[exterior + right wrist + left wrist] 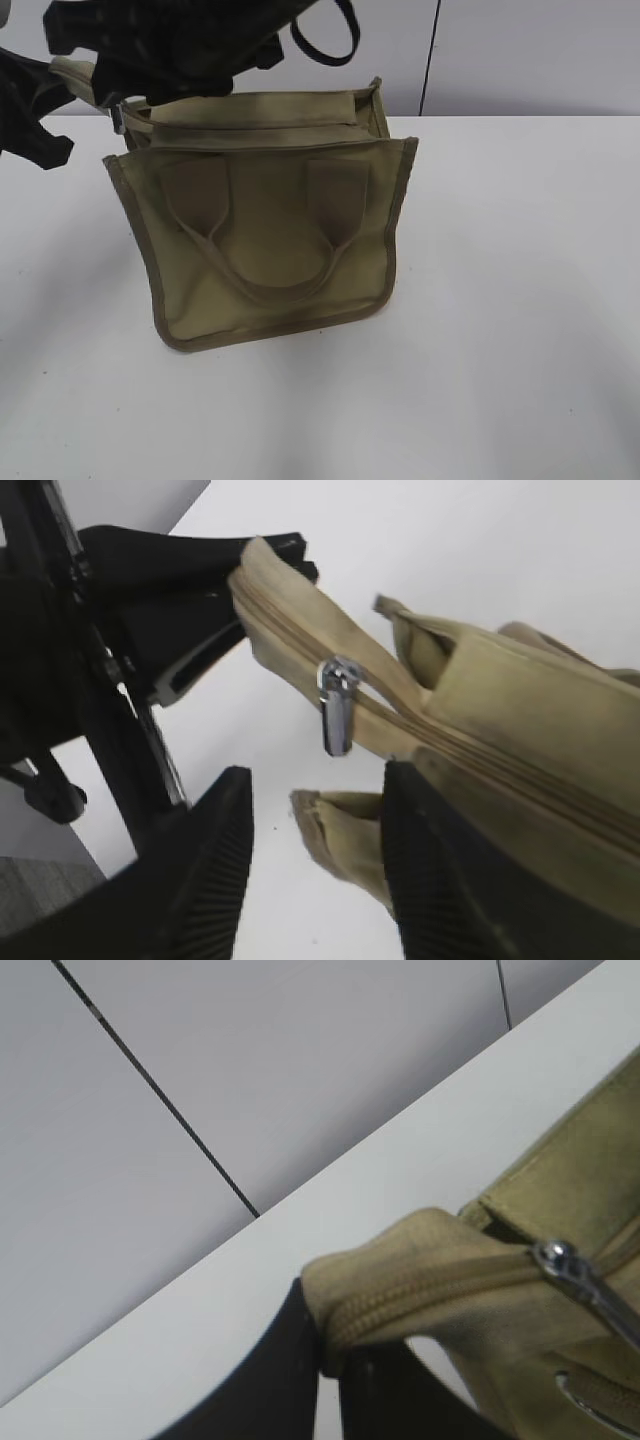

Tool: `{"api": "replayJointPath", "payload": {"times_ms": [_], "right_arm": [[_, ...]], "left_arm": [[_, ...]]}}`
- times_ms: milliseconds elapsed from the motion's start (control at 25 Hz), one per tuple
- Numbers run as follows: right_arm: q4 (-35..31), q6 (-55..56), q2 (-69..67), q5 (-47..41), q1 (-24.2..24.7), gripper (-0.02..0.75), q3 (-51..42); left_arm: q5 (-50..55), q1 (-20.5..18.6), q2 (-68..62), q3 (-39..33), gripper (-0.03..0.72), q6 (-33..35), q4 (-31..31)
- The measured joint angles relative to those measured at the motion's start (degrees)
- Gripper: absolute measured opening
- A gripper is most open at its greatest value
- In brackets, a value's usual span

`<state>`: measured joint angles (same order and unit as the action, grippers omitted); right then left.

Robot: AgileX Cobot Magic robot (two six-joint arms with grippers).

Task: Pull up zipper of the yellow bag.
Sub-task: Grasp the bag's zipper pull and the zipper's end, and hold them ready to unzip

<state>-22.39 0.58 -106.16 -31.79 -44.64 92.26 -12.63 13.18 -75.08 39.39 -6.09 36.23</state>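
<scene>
The yellow bag [270,250] stands on the white table with one looped handle hanging down the front. Its zipper [470,748] runs along the top band, and the silver pull tab [336,708] hangs near the left end; it also shows in the left wrist view [565,1265] and in the exterior view [120,118]. My left gripper [332,1355] is shut on the end of the zipper tape [400,1280] and holds it out to the left of the bag [70,75]. My right gripper [318,790] is open, just above the pull tab and not touching it.
The white table [520,300] lies all around the bag. A pale wall with a dark seam [430,60] stands behind the table's far edge. A black cable loop [325,45] hangs from my right arm above the bag.
</scene>
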Motion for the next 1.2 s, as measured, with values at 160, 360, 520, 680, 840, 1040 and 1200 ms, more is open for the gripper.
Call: {"api": "replayJointPath", "payload": {"times_ms": [160,360,520,680,840,1040,1200], "right_arm": [[-0.06,0.00,-5.85,-1.50,-0.65,0.298,6.76],[-0.18,0.44,-8.79,-1.67,-0.65,0.291,8.78],[-0.25,2.18,-10.10,-0.15,-0.65,0.290,9.01],[-0.25,3.77,-11.49,0.89,-0.65,0.276,9.01],[-0.25,4.67,-12.25,2.60,-0.65,0.193,9.01],[-0.31,4.87,-12.29,3.58,-0.65,0.060,9.01],[-0.35,4.98,-12.29,3.73,-0.65,-0.010,9.01]], "left_arm": [[0.00,0.00,0.00,0.00,0.006,0.00,0.00],[0.00,0.00,0.00,0.00,0.006,0.00,-0.06],[0.00,0.00,0.00,0.00,0.006,0.00,-0.19],[-0.05,0.00,0.00,0.00,0.006,0.00,-0.19],[-0.05,0.00,0.00,0.00,0.006,0.07,-0.26],[0.00,0.00,0.26,0.00,0.006,0.10,-2.31],[0.05,0.00,0.97,0.00,0.006,0.10,-2.70]]}}
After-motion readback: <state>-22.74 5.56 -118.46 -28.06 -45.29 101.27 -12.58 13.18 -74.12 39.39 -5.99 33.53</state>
